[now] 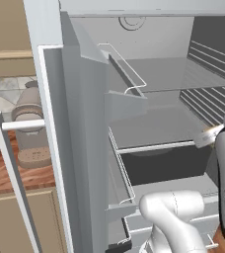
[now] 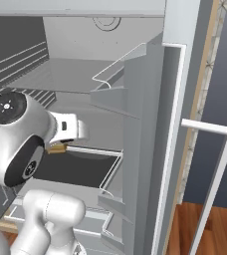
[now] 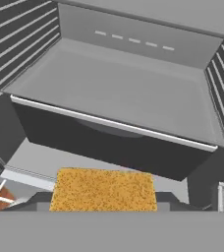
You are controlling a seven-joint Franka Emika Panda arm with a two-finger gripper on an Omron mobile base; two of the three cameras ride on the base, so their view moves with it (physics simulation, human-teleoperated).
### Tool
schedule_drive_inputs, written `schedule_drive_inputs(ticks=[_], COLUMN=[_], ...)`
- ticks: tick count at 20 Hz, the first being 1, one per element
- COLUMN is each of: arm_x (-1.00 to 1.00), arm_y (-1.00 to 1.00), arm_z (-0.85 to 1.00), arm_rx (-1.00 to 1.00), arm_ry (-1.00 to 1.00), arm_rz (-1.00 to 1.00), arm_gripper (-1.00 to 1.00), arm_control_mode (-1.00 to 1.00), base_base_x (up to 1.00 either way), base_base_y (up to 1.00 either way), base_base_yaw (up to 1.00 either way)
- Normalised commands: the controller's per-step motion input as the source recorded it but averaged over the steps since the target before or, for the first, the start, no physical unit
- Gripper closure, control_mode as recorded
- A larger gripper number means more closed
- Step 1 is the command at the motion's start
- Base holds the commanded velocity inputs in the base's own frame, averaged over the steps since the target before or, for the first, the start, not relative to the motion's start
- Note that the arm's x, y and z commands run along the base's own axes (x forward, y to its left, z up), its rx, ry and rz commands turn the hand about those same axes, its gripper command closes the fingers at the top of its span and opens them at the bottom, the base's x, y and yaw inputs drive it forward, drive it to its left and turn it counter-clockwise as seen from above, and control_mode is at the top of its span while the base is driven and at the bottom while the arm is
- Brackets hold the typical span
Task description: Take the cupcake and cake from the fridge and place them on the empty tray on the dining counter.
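left base view: the fridge (image 1: 134, 74) stands open, its pale grey door (image 1: 80, 148) swung out at the left with wire-railed door shelves (image 1: 127, 74) on its inner face. the white arm (image 1: 176, 217) rises from the lower right. a sliver of the orange-yellow cake (image 1: 214, 129) shows at the right edge, just in front of the front rim of the middle fridge shelf (image 1: 154, 123), by the white hand. at the far left a coffee machine (image 1: 29, 123) sits on a small wooden worktop (image 1: 6, 168).

right base view: the arm's big joint fills the left side. the cake (image 2: 57, 148) pokes out under the white hand, level with the front edge of the fridge shelf (image 2: 93, 149), above the dark gap below it. the right-hand door (image 2: 155, 149) carries a long white bar handle (image 2: 212, 179).

hand view: the cake (image 3: 103, 190) lies between the claw's (image 3: 104, 201) dark tips at the bottom, held at a middling width. beyond it are the shelf's front edge and the bare shelf (image 3: 124, 93).
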Motion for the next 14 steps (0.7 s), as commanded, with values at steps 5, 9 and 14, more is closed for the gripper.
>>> schedule_drive_inputs(ticks=[5,9,14], arm_x=[-0.6,-0.52,-0.66], arm_y=[0.5,0.2,0.0], arm_z=[-0.02,0.0,0.0], arm_rx=[-0.03,-0.01,0.0], arm_ry=[0.05,0.0,0.0], arm_rz=[0.03,0.04,0.05], arm_gripper=[1.0,1.0,1.0], arm_control_mode=[-1.0,-1.0,-1.0], base_base_x=[0.0,0.0,0.0], base_base_y=[0.0,0.0,0.0], base_base_yaw=[0.0,0.0,0.0])
